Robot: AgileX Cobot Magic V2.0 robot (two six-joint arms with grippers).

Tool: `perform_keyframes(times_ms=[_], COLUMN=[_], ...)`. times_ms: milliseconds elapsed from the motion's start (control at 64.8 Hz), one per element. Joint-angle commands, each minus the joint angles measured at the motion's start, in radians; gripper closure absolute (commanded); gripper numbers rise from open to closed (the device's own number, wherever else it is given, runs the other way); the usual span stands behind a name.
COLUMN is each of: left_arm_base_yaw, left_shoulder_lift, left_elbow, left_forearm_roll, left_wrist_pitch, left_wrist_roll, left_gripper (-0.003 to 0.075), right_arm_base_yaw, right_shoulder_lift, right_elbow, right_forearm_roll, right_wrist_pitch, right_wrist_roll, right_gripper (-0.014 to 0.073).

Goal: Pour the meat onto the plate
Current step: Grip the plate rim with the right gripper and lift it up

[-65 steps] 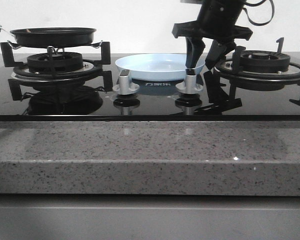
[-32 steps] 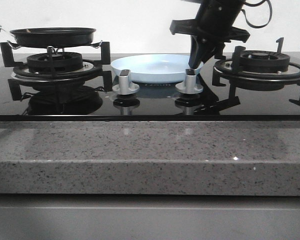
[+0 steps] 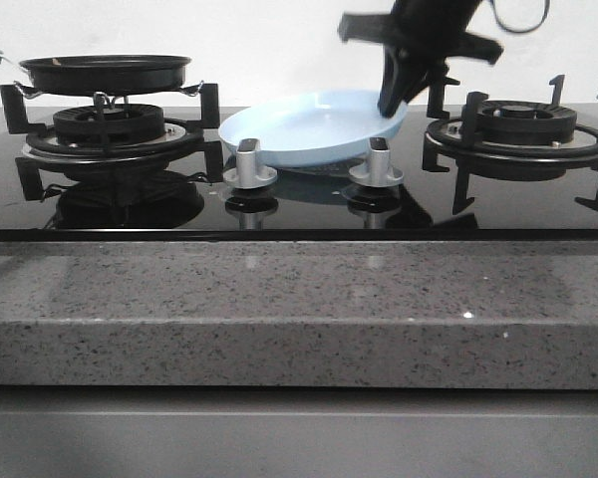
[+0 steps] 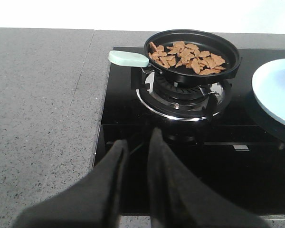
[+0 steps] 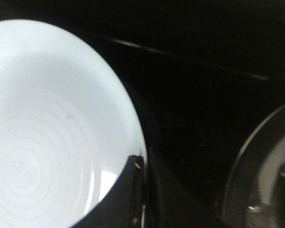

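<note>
Far left: black frying pan (image 3: 105,72) sits on the left burner (image 3: 110,124), pale handle (image 4: 128,58) poking out to the left. The meat (image 4: 187,57) is all in there, loose orange-brown pile spread across the pan floor, nothing on the plate yet. Left gripper (image 4: 135,156) hangs over the near-left edge of the hob (image 4: 133,123), well short of the pan, fingers nearly together w/ only a thin gap, holding nothing.

Moving to centre: two silver knobs (image 3: 251,164) at the front, and just behind them the plate (image 3: 309,127), light blue, empty, tilted — right rim lifted off the glass, left rim low. Right gripper (image 3: 394,95) comes down from above and is pinched onto that raised right rim; the right wrist view shows a dark finger (image 5: 130,190) lapped over the plate edge. Far right: second burner (image 3: 518,124), bare.

My read: step in hand is plate handling, prob. carrying it toward the pan side. Pour itself not yet begun. Next up calls for a steady rim grip — glossy plate, one-edge pinch, could slip or swing — then left arm needs that handle to tip the pan over the plate.
</note>
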Motion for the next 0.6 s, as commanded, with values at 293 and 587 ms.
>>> perform_keyframes(times_ms=[293,587], left_arm_base_yaw=[0.003,0.003], left_shoulder_lift=[0.007,0.007], left_elbow=[-0.034,-0.034], left_forearm_roll=[-0.001,-0.001], left_wrist_pitch=[-0.085,-0.085], left_wrist_roll=[-0.002,-0.002], left_gripper=[0.0608,0.0608], right_arm_base_yaw=[-0.003,0.038], right_shoulder_lift=[-0.366,-0.602], right_elbow=[0.286,0.668], right_forearm_roll=[0.133,0.201], right_wrist_pitch=[-0.152,-0.302], right_wrist_roll=[-0.071,-0.154], right_gripper=[0.0662,0.0662])
